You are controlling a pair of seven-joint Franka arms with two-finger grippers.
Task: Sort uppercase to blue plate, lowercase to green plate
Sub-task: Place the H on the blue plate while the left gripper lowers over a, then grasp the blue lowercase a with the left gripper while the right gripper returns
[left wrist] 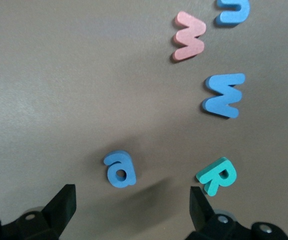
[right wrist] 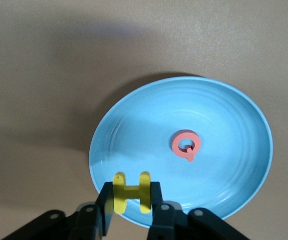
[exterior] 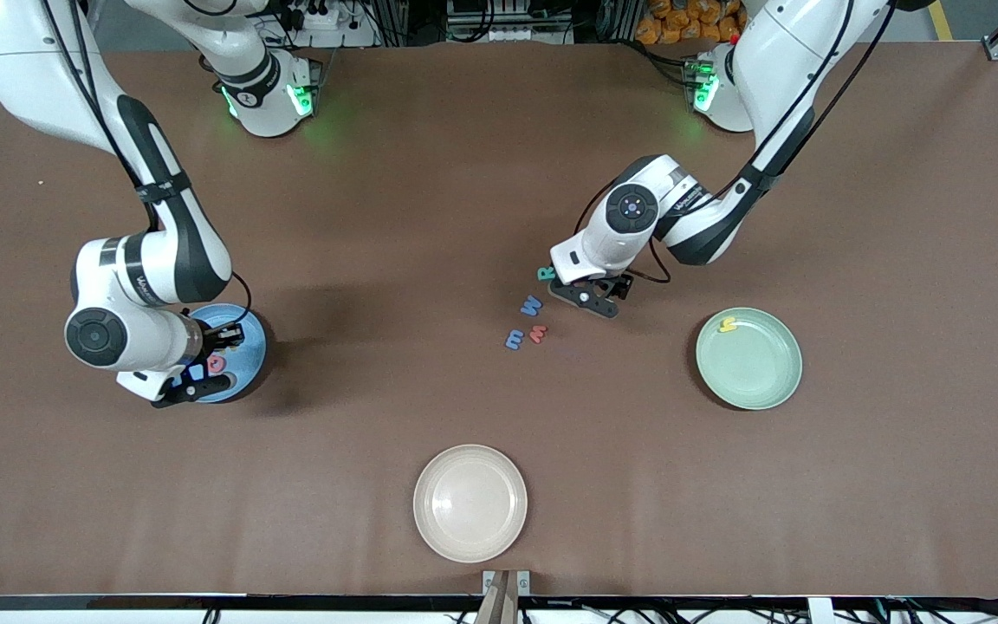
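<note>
My right gripper (right wrist: 131, 194) hangs over the edge of the blue plate (right wrist: 223, 125), shut on the yellow H (right wrist: 131, 191), an uppercase letter. A red Q (right wrist: 186, 144) lies in that plate (exterior: 249, 348). My left gripper (left wrist: 132, 196) is open just above the table, with the blue a (left wrist: 120, 169) lying between and a little ahead of its fingers. Beside it lie the teal R (left wrist: 217, 175), blue W (left wrist: 224, 95), red m (left wrist: 189, 35) and blue m (left wrist: 233, 11), lowercase and capitals mixed. A yellow h (exterior: 728, 325) lies in the green plate (exterior: 750, 368).
A cream-white plate (exterior: 469, 503) sits near the table's front edge, nearer the front camera than the letters. In the front view the left arm's hand (exterior: 590, 295) covers the blue a, and the right arm's hand (exterior: 196, 381) covers part of the blue plate.
</note>
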